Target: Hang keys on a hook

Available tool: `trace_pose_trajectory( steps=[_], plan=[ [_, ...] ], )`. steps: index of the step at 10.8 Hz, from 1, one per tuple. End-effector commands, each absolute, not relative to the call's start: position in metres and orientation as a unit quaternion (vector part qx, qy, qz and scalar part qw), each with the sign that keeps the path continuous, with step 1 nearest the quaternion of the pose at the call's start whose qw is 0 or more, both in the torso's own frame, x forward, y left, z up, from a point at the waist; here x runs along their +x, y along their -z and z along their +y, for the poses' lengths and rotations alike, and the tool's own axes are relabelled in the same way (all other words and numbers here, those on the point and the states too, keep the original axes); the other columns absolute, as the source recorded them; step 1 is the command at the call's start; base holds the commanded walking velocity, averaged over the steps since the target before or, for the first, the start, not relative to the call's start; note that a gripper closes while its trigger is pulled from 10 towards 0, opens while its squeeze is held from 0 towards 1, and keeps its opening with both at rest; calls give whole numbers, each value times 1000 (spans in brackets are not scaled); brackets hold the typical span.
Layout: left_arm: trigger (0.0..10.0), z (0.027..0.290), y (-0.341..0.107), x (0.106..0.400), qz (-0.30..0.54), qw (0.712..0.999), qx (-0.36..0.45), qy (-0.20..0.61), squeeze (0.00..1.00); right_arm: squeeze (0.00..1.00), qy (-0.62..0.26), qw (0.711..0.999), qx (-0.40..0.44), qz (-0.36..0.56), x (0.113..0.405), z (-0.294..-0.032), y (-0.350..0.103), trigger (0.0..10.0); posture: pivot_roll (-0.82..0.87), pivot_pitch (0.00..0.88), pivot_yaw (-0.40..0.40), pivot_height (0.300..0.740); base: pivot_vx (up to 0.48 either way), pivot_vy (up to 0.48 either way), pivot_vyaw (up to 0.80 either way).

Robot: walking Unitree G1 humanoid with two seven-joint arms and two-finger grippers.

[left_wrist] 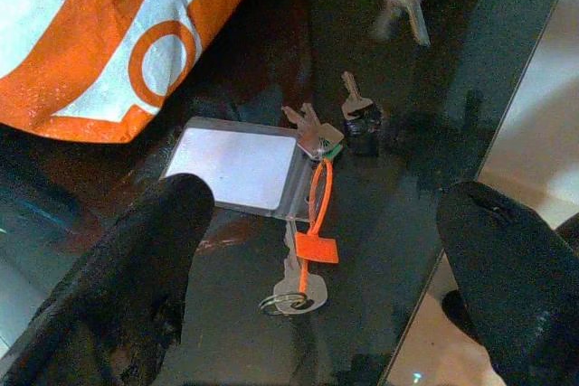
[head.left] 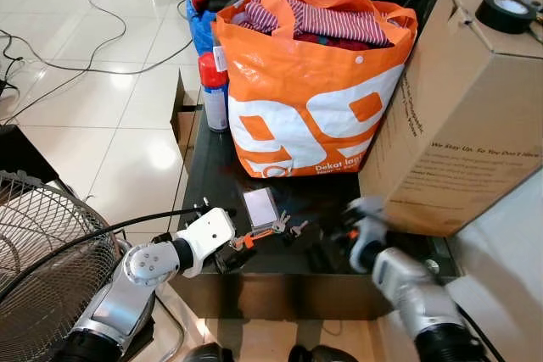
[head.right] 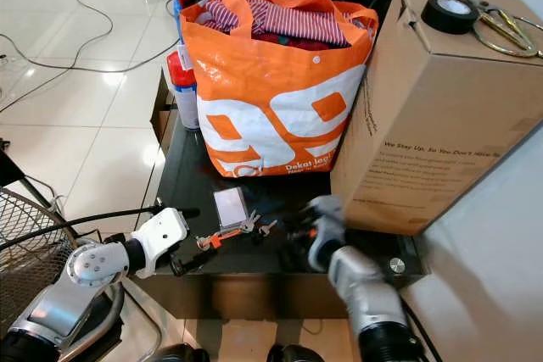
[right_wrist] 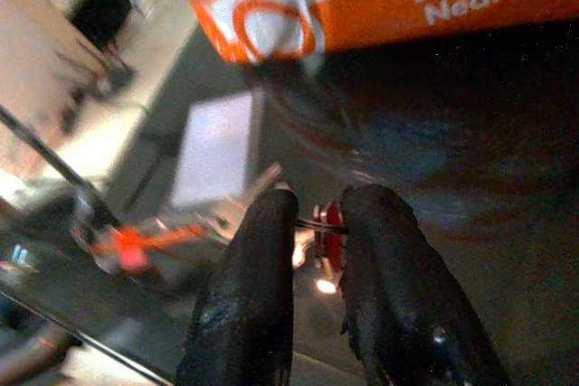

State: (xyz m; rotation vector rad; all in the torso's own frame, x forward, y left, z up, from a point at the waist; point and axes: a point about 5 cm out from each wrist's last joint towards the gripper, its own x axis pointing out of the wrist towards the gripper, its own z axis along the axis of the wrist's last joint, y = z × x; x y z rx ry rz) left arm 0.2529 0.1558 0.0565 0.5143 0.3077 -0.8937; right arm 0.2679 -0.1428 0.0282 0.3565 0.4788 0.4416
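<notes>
A set of keys with an orange tag [left_wrist: 311, 240] lies on the dark glass table [head.left: 222, 167], beside a white card [left_wrist: 237, 167] and a black-headed key [left_wrist: 360, 117]. My left gripper [left_wrist: 326, 198] hovers low over them, open, its fingers [left_wrist: 149, 250] wide to either side of the tagged keys [head.left: 254, 236]. My right gripper [right_wrist: 312, 210] is just off to the right, near the table's front edge, shut on a small bunch of keys with a red part [right_wrist: 324, 223]. That bunch [left_wrist: 407, 2] hangs from its tips in the left wrist view.
An orange shopping bag [head.left: 314, 99] full of clothes stands behind the keys. A big cardboard box [head.left: 467, 108] with a tape roll [head.left: 506, 13] and scissors [head.right: 501, 23] crowds the right. A spray can [head.left: 214, 91] stands at the back left. A fan [head.left: 42, 252] and floor cables [head.left: 76, 57] lie left.
</notes>
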Motion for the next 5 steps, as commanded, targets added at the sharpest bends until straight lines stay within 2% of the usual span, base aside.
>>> trace_pose_trajectory(
  steps=[1,2,3,5],
  plan=[
    [10000,155,-56,253,146,859,244,426,537,0,-209,923,238,218,268,-147,-39,0,-6,38,-40,740,0,0,0],
    [10000,154,-56,253,144,860,241,425,537,0,-209,908,303,201,267,-149,-51,0,-6,38,-40,740,0,0,0],
    [10000,153,-55,253,144,861,241,425,537,0,-209,904,314,201,267,-150,-53,0,-9,22,-42,740,0,0,0],
    [10000,153,-55,253,144,860,242,426,537,0,-193,929,204,243,265,-145,-41,0,-5,19,-43,740,0,0,0]
  ],
)
